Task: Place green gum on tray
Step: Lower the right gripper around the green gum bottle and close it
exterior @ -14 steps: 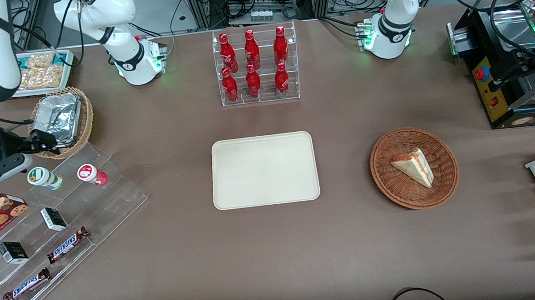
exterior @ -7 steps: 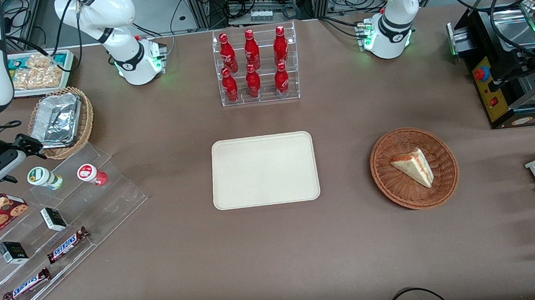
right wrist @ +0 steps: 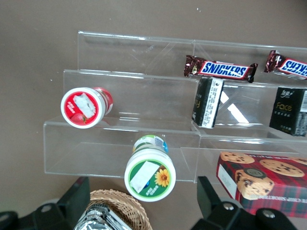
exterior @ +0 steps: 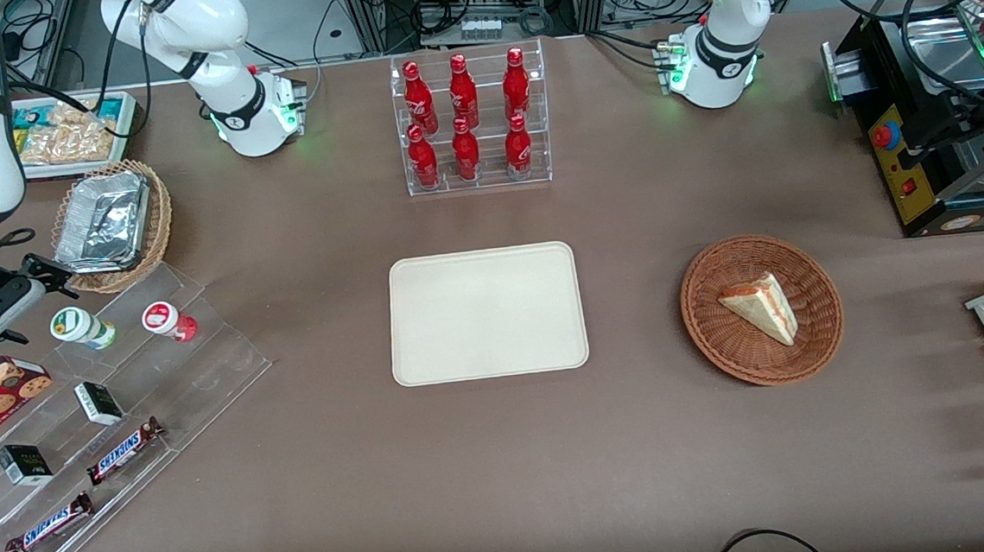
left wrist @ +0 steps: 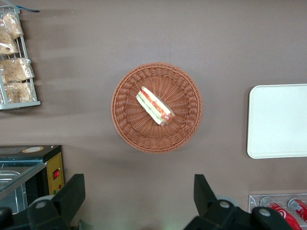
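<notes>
Green-lidded and upright, the green gum [exterior: 80, 327] stands on the highest step of the clear acrylic stand [exterior: 204, 365], at the working arm's end of the table. Its long axis is vertical, so in the right wrist view you look almost straight down on the round lid [right wrist: 149, 173]. The red-lidded bottle [exterior: 168, 320] stands just beside it on the next step down, toward the middle of the table, with a clear gap between the two.

Your gripper [exterior: 48, 271] hangs above the table, close to the gum but not touching it. It is a little farther from the front camera than the gum, over the edge of the wicker basket [exterior: 161, 221] that holds a foil container. The two fingers [right wrist: 72, 201] are spread wide and hold nothing.

The relation that matters, I think, is this small offset. You should bring the gripper a short way toward the front camera until the lid is centred between the fingers. Then you can go straight down along the bottle's axis. Keep the fingers away from the red-lidded neighbour.

The tray [exterior: 486, 313] lies flat at the middle of the table, well apart from the stand.
</notes>
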